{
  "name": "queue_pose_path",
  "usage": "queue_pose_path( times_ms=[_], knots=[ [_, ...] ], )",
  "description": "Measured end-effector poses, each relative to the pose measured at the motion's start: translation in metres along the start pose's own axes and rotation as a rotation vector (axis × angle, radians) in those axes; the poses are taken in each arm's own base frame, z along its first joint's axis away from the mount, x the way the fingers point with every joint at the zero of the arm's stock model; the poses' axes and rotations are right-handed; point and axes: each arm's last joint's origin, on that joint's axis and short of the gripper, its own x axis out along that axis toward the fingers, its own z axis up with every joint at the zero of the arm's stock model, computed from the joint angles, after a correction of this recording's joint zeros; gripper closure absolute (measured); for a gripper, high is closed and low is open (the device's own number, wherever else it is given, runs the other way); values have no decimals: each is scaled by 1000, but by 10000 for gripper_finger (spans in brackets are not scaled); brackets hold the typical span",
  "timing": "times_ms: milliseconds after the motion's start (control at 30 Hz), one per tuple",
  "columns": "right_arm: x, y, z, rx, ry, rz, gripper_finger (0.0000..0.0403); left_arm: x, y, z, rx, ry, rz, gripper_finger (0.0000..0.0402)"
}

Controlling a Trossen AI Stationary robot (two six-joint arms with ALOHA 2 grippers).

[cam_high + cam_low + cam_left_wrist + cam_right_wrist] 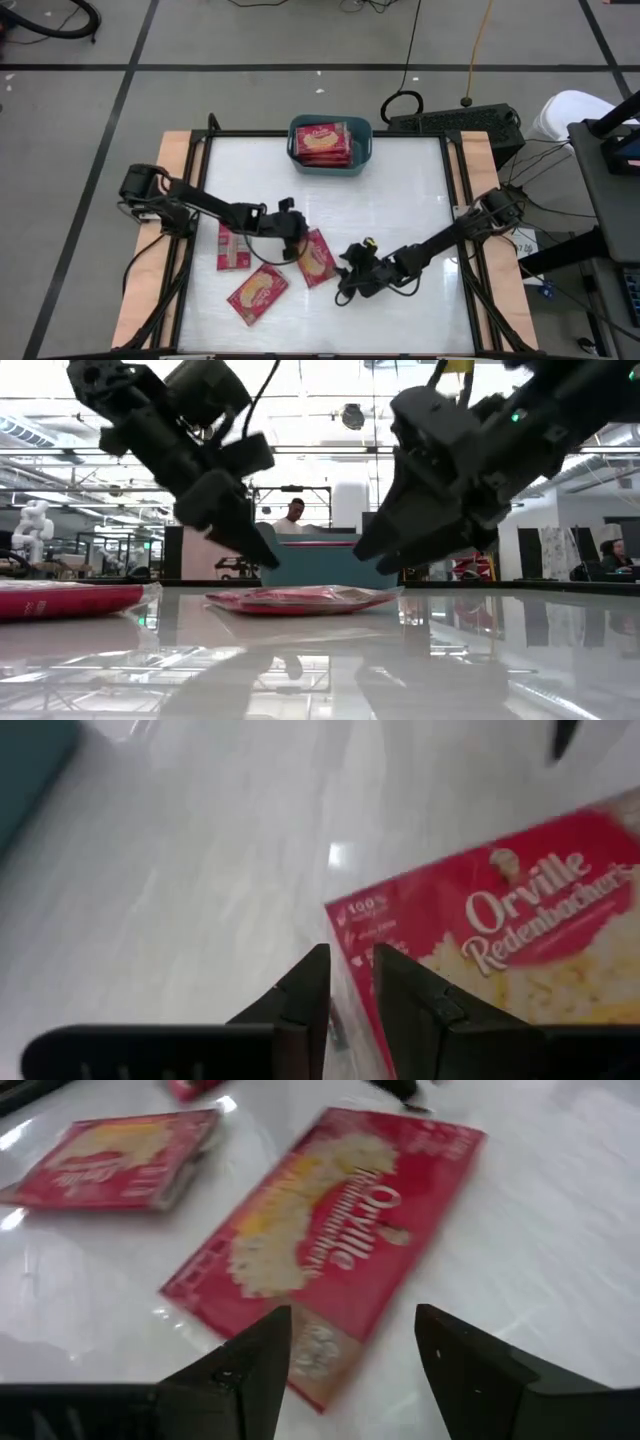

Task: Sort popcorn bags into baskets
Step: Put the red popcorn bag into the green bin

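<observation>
Three red popcorn bags lie flat on the white table: one [317, 257] between my grippers, one [233, 245] to its left, and one [257, 293] nearer the front edge. The teal basket [330, 145] stands at the far edge with more bags [322, 142] stacked inside. My left gripper [293, 245] hovers at the far left corner of the middle bag [500, 940]. Its fingers [310, 990] stand a narrow gap apart, just above the bag's edge. My right gripper [350, 1350] stands half open above the near end of the same bag [330, 1250].
A black frame and wooden strips [170, 200] border the table. Bare table lies between the bags and the basket and to the right. A keyboard [455, 122] lies beyond the right edge, and cables lie beyond the far edge. People [293, 515] show in the room behind.
</observation>
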Motion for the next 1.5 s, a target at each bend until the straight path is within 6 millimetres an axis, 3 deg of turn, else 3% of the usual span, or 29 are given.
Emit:
queue_pose_path(
  times_ms=[167, 333, 500, 633, 867, 1000, 1233, 1500],
  knots=[
    [9, -7, -2, 127, 42, 45, 187, -18, 2, 3, 35, 44, -58, 316],
    [20, -6, -11, 172, 61, 85, 150, -16, -4, -6, 62, 116, -210, 316],
    [33, -8, -18, 232, 45, 88, 141, -5, -5, -12, 37, 145, -211, 316],
    [38, -8, -18, 202, 23, 103, 195, -4, -5, -10, 35, 124, -203, 316],
    [44, -15, -13, 119, -3, 63, 380, -26, 4, 10, 54, -6, -194, 316],
    [46, -20, -3, 12, -12, 61, 385, -43, 14, 22, 64, -83, -174, 316],
    [31, -25, 32, -310, -80, 26, 397, -66, 38, 28, 67, -109, -136, 314],
    [2, -46, 73, -486, -57, -71, 400, -93, 53, 35, -20, -167, -16, 248]
  ],
)
